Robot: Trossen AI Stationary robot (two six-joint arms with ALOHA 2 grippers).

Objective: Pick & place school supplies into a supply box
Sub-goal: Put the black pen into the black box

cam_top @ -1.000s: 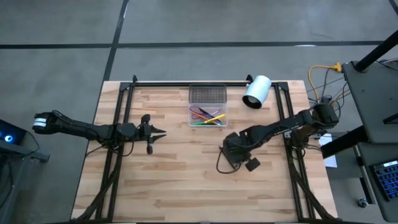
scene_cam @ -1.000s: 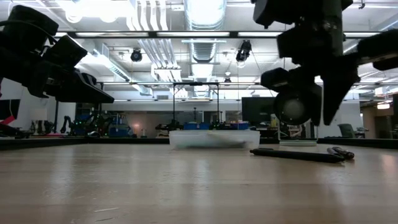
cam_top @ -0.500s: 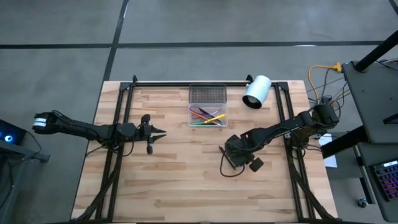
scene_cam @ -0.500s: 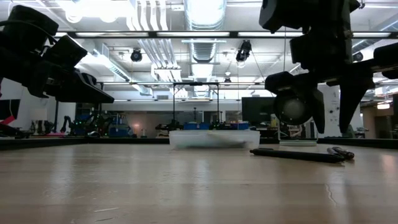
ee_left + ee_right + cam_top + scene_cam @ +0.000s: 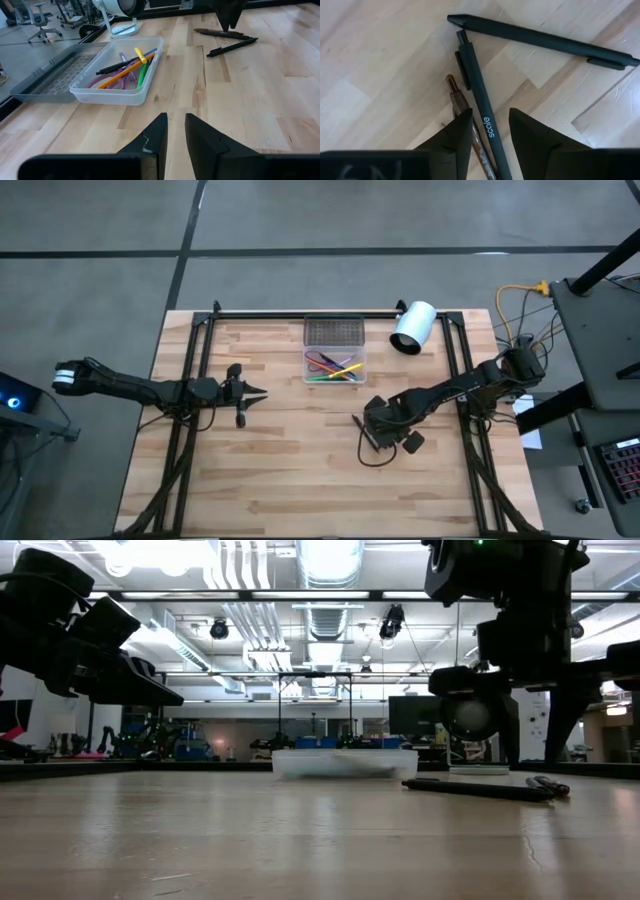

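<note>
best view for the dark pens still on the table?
Right wrist view: three dark pens fill it, between the right pincer's fingers. Left wrist shows two far off, low view edge-on, high view mostly hides them under the arm.

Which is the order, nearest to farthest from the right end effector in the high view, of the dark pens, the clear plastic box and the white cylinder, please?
1. Dark pens on the wood, directly beneath the right end effector.
2. Clear plastic box, mid-table, holding coloured supplies.
3. White cylinder, at the table's far edge.

Overhead straight down; low level; wrists close, forward
</note>
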